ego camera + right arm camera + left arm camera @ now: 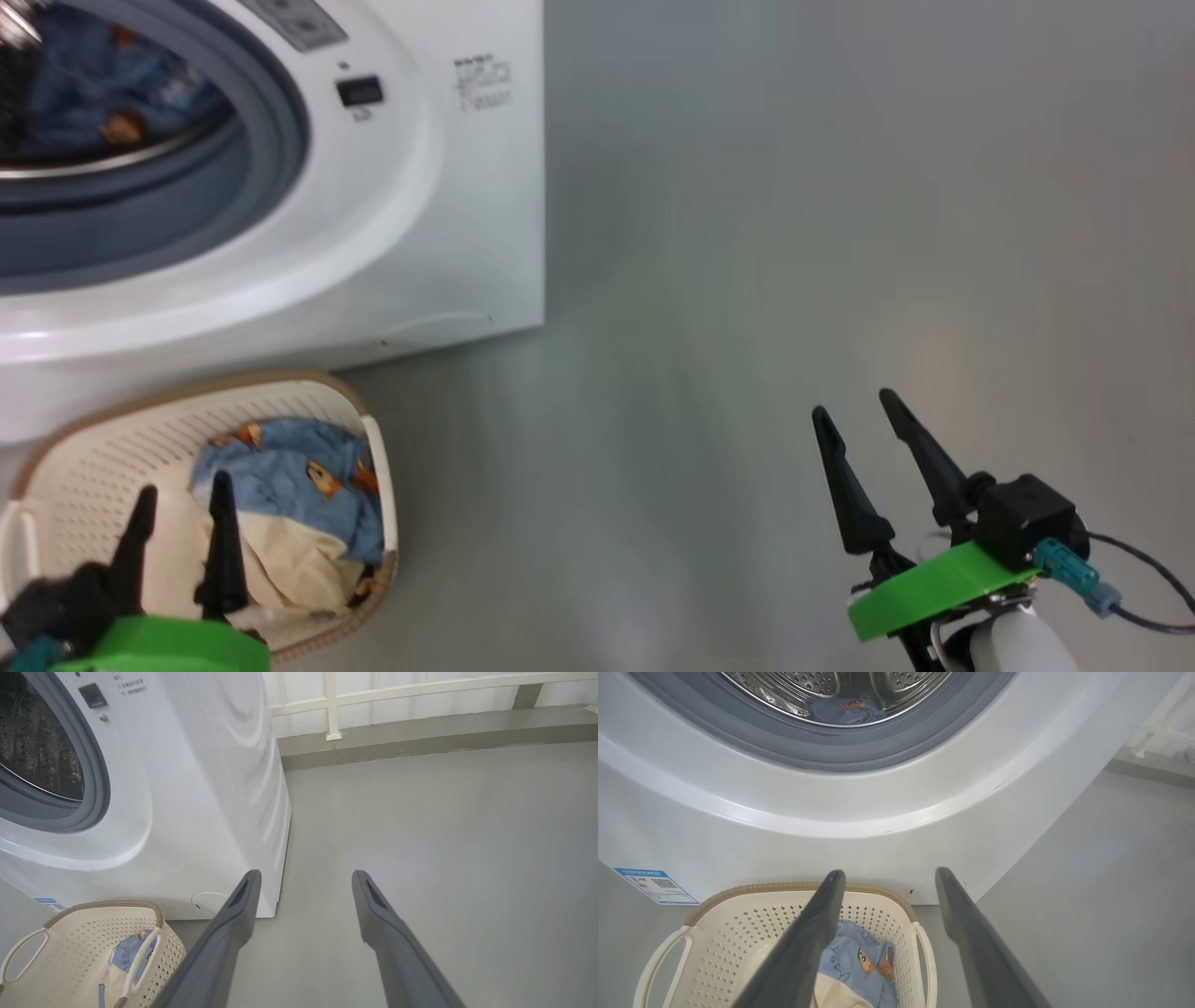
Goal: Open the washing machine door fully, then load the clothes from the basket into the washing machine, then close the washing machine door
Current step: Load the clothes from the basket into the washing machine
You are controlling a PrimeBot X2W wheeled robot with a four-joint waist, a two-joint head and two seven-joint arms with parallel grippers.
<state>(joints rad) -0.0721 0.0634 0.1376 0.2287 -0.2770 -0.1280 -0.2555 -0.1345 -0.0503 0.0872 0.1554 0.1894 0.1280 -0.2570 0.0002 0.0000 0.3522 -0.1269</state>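
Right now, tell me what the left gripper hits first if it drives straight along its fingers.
Probably the lower white front of the washing machine: the left gripper points over the far rim of the basket at that panel. Depth is unclear, so the rim might come first.

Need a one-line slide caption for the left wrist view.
Open left gripper hovers over the basket of clothes; one blue printed garment already lies in the drum of the washing machine.
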